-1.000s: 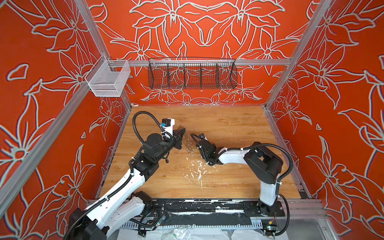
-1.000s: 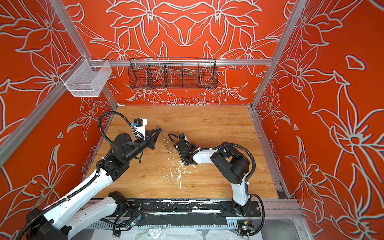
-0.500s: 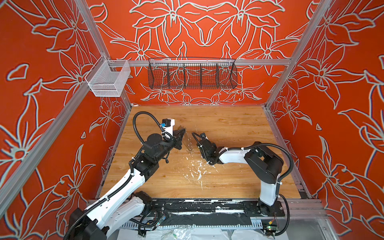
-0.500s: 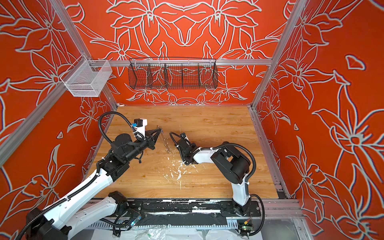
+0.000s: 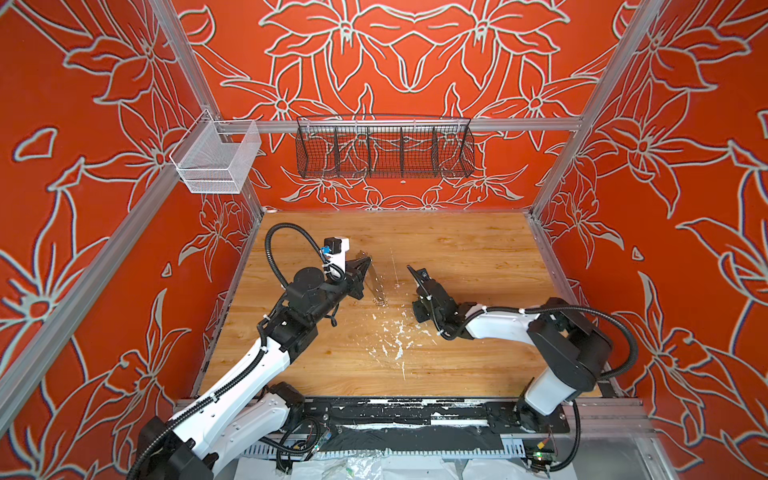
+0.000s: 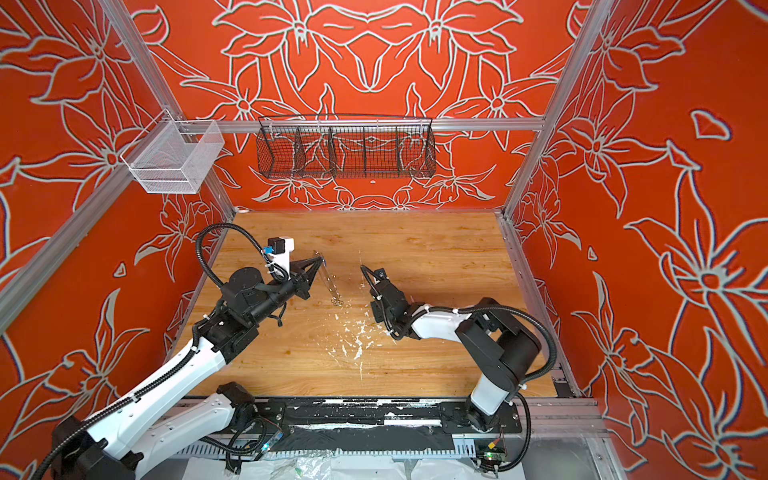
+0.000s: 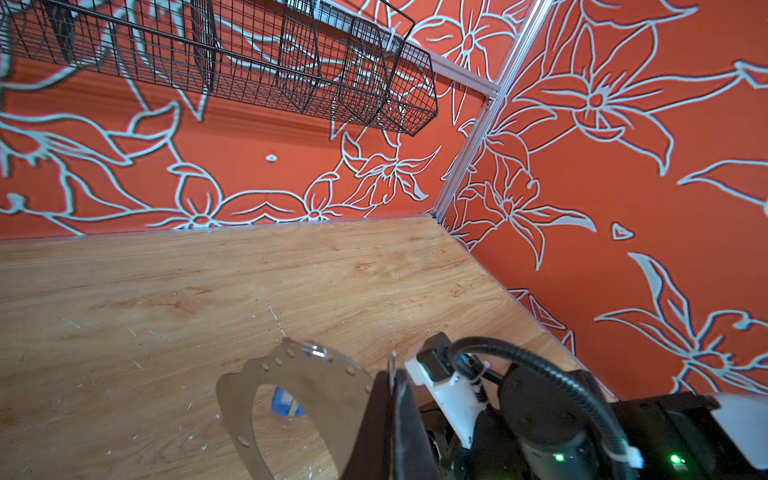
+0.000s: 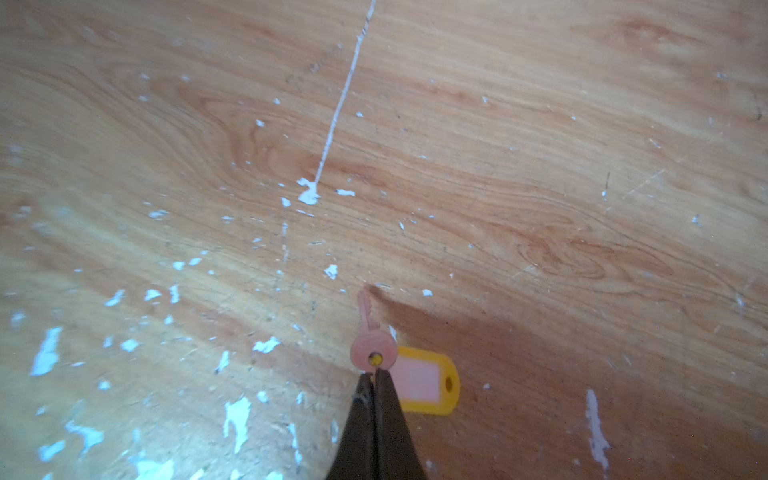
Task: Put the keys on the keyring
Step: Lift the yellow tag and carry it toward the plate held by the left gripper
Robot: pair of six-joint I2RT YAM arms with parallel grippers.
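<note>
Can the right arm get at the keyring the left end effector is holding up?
Probably yes. The right end effector, shut at the yellow-tagged key, faces the keyring across open table with nothing between them. The left end effector grips only one edge.

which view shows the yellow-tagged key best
The right wrist view: the small key sticks out past the shut tips of the right gripper, with its yellow tag beside it over the wooden table. Neither top view lets me make it out, and the left wrist view does not show it.
</note>
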